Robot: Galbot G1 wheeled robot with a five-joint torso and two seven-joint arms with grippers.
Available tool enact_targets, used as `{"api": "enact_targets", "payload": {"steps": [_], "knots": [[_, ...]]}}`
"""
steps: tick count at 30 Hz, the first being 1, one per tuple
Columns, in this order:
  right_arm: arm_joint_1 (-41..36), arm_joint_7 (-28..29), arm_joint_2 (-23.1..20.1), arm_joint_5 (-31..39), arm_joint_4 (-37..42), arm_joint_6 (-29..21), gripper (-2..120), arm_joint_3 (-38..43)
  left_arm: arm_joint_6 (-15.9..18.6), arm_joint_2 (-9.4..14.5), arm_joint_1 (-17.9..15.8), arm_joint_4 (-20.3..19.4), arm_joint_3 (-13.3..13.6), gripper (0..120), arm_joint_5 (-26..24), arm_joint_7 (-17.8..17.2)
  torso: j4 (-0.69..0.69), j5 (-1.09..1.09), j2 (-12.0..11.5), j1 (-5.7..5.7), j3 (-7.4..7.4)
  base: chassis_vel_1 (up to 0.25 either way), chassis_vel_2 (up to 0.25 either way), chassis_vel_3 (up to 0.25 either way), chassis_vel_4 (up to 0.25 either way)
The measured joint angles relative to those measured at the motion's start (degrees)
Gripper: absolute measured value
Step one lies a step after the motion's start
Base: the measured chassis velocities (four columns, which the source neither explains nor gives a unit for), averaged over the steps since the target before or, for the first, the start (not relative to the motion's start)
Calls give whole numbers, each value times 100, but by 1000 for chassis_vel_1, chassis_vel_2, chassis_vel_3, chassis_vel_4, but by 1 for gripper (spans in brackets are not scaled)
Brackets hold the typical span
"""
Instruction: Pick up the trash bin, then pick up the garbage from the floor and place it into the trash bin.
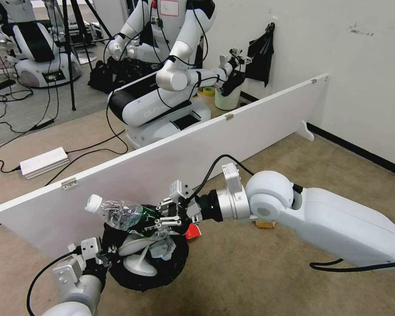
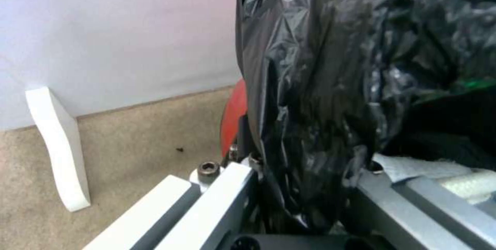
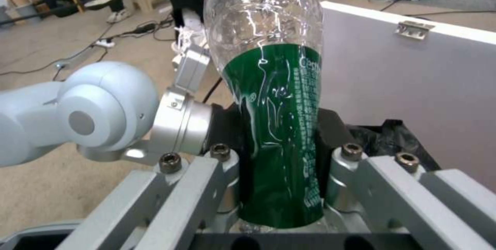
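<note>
Right hand (image 1: 164,218) clamped on bottle (image 1: 123,213), long axis level, cap toward 9 o'clock, directly over trash bin (image 1: 147,259). Left hand (image 1: 102,256) clamped on bin rim at 9 o'clock.

A robotics test lab, where a low white partition board (image 1: 171,153) stood on flat feet across tan carpet (image 1: 259,267) to fence off a work area. Beyond it, a second white wheeled humanoid robot (image 1: 162,83) worked at a white bin (image 1: 227,97) by the scuffed white wall (image 1: 338,52). A third robot base (image 1: 35,52) sat farther back (near tripod legs (image 1: 70,52)). Black cables (image 1: 13,109) trailed over the floor to a white power brick (image 1: 44,162).
</note>
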Motion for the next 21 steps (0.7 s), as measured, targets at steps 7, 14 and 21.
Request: {"api": "enact_targets", "payload": {"steps": [7, 14, 21], "knots": [[7, -7, 28, -10, -25, -13, 19, -56, 3, 1, -33, 7, -26, 0, -42, -11, 0, 0, 0, 0, 0, 0, 0, 0, 0], [-49, -7, 51, -117, -104, -14, 19, -127, 14, -4, -34, -42, -28, 0, -81, -29, 0, 0, 0, 0, 0, 0, 0, 0, 0], [-88, -20, 119, -240, -276, -15, 19, -222, 16, -31, 24, -143, -31, 0, -89, -28, 0, 1, 0, 0, 0, 0, 0, 0, 0]]}}
